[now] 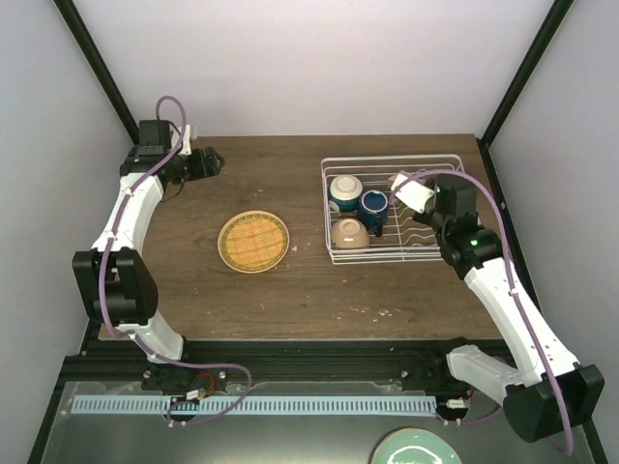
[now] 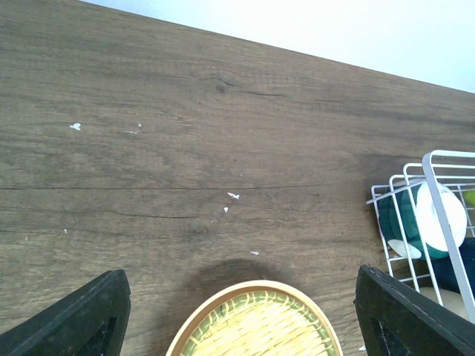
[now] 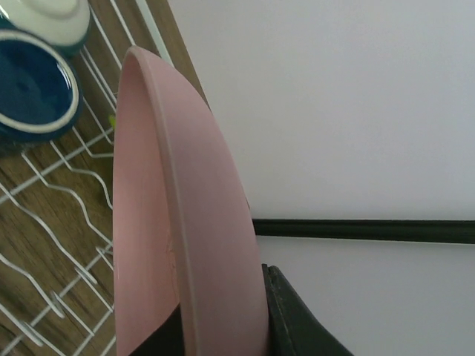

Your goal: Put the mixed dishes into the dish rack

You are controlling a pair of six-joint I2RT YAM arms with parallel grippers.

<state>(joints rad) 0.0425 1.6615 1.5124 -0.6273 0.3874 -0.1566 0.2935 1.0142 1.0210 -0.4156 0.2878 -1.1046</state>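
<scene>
Pink plate [image 3: 185, 222] is gripped on edge by the right pincer [image 3: 223, 334] above the dish rack [image 1: 392, 159] — held upright, probably to fit between the dividers [image 3: 52, 185] — while the left pincer [image 2: 237, 319] is opened wide, empty.

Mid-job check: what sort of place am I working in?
Likely a robot test cell, not a kitchen: plain white walls, black frame posts, and a white wire dish rack staged on a brown wood-grain table.
</scene>
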